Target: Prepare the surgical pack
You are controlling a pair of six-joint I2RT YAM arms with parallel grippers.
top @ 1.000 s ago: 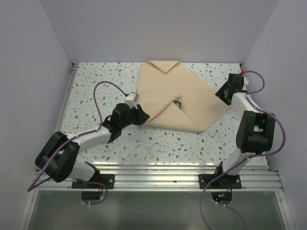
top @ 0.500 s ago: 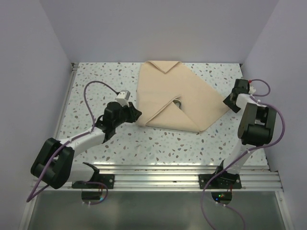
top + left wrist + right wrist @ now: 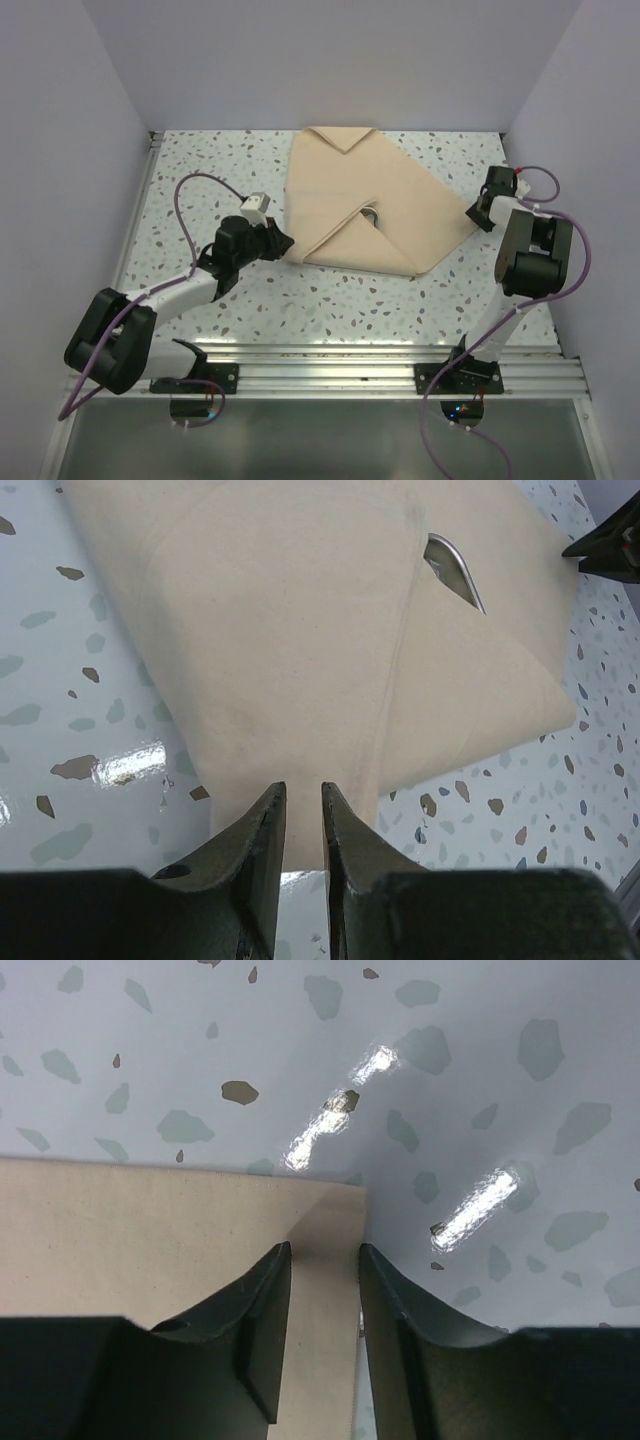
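Note:
The surgical pack [image 3: 350, 190] is a tan cloth bundle folded envelope-style at the table's middle back. A slit between its flaps shows a bit of the steel tray [image 3: 372, 214] [image 3: 455, 570]. My left gripper [image 3: 285, 243] [image 3: 303, 785] is raised at the pack's left corner. Its jaws stand a narrow gap apart over a flat tab of the cloth [image 3: 280, 630], with nothing pinched. My right gripper [image 3: 477, 216] [image 3: 325, 1248] is open at the pack's right corner, its fingers straddling the flat corner of the cloth [image 3: 130, 1230].
The speckled table [image 3: 200, 180] is walled in by pale panels on the left, back and right. The right arm's elbow [image 3: 535, 255] stands close to the right wall. A metal rail [image 3: 330, 370] runs along the near edge.
The left gripper drew back to the left, off the flap to the pack's left corner. The right gripper came down onto the right corner and its jaws narrowed. The cloth did not shift.

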